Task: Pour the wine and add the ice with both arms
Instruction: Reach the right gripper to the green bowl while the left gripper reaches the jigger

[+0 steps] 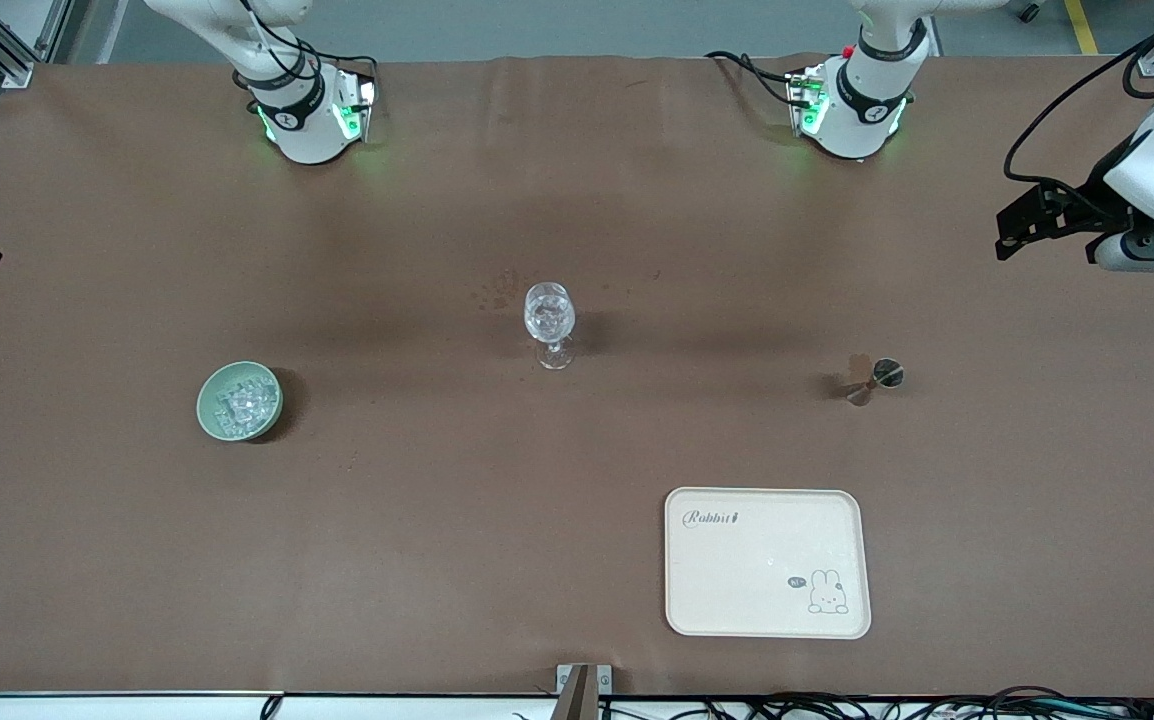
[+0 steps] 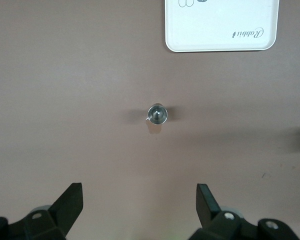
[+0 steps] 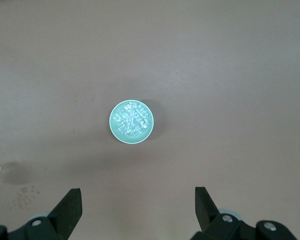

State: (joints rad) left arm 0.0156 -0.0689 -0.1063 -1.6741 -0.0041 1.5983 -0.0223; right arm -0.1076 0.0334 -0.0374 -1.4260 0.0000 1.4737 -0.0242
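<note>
Two grippers, both with fingers spread wide and nothing between them. The left gripper (image 2: 139,202) hangs high over the brown table (image 1: 577,200), looking down at the little shiny metal cup (image 1: 886,374) that counts as the wine; can't actually see any liquid in it. That cup sits toward the left arm's end of the table, roughly midway between the robots' edge and the camera's edge. The right gripper (image 3: 138,205) is up over the right arm's end, above the pale green bowl (image 1: 211,408), which holds a heap of clear ice cubes (image 1: 245,402).

Dead centre of the table stands the clear stemmed wine glass (image 1: 549,316), well apart from both cup and bowl. A cream tray (image 1: 737,590) with a rabbit print lies near the camera's edge, nearer the camera than the cup.
</note>
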